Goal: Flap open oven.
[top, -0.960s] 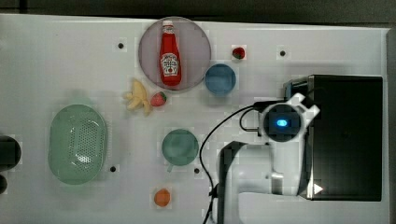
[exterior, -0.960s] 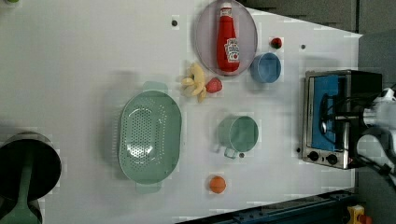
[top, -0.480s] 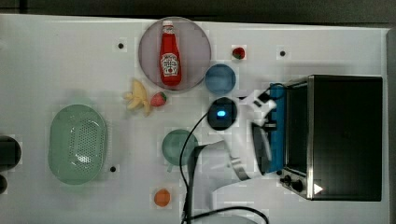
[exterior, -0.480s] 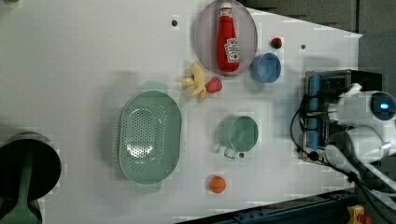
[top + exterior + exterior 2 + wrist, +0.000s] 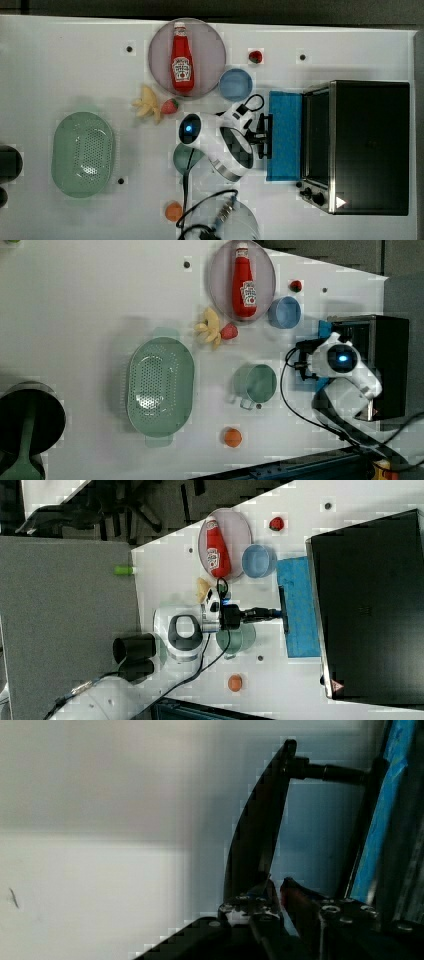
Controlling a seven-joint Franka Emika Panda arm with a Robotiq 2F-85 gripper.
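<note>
White tabletop (image 5: 75, 65) carries the oven (image 5: 367, 145) at the top view's right edge, its blue glass door (image 5: 284, 135) folded partway down. Just beside that door's outer edge, the gripper (image 5: 265, 136) pinches the dark bar handle (image 5: 283, 611), fingers narrowly set.

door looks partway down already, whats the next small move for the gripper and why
Probably keep hold of the door handle and lower the door further. The oven has its blue door folded down only partway, and the gripper sits at that handle, so opening looks incomplete.
</note>
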